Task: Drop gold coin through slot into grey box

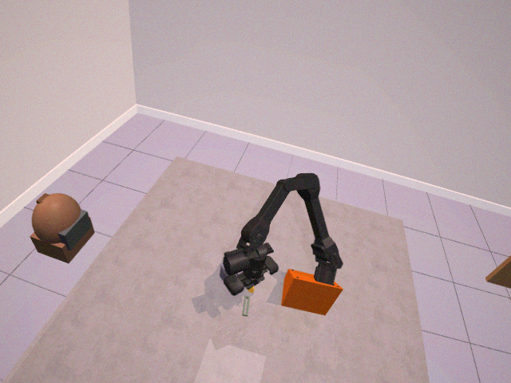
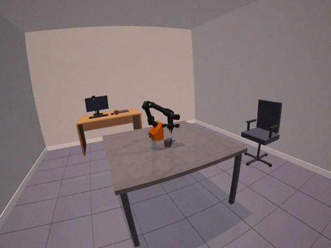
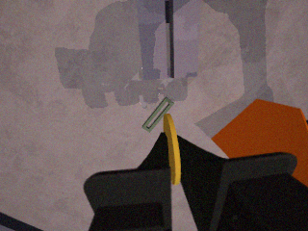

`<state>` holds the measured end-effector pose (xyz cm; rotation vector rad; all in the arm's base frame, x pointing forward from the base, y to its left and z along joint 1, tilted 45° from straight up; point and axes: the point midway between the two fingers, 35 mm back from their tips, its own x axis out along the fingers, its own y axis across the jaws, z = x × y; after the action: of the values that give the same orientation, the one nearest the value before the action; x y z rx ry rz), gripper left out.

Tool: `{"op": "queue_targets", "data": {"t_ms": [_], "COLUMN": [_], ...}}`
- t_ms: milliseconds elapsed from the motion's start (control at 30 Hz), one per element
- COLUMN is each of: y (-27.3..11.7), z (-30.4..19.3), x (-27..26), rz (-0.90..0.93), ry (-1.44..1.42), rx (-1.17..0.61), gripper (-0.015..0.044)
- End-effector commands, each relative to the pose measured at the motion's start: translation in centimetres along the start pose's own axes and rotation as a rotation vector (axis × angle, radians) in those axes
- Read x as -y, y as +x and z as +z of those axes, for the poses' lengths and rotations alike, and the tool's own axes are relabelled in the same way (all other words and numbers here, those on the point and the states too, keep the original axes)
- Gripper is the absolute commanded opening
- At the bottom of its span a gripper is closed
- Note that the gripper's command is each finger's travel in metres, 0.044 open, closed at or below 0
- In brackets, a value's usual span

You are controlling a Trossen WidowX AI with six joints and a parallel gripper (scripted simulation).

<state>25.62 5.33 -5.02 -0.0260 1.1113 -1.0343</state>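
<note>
My gripper [image 1: 249,285] [image 2: 170,128] [image 3: 166,136] is shut on the gold coin [image 1: 251,290] [image 2: 170,131] [image 3: 176,161] and holds it above the table, edge-on to the wrist camera. The green holder [image 1: 245,315] [image 3: 147,129] is empty on the table, just beyond the coin in the wrist view. The grey box [image 2: 167,142] [image 3: 187,53] stands at the top of the wrist view. Its dark slot runs nearly parallel to the coin's edge, with the coin well short of it. In the top view the arm hides most of the box.
The orange arm base [image 1: 310,294] [image 2: 155,133] [image 3: 269,132] stands to the right of the holder in the top view and the wrist view. A brown sphere on a block [image 1: 56,217] is off the table at the left of the top view. A desk and a chair stand away from the table [image 2: 138,165].
</note>
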Motion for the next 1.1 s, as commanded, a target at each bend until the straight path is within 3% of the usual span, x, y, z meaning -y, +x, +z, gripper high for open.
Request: {"op": "queue_targets", "data": {"t_ms": [0,1067], "y": [-0.1,-0.1], "z": [0.8,8.1], "x": [0.0,0.7], "rz": [0.001,-0.003], "ry": [-0.009,0.0], "rx": [0.003,0.009], "gripper": [0.0,0.0]}}
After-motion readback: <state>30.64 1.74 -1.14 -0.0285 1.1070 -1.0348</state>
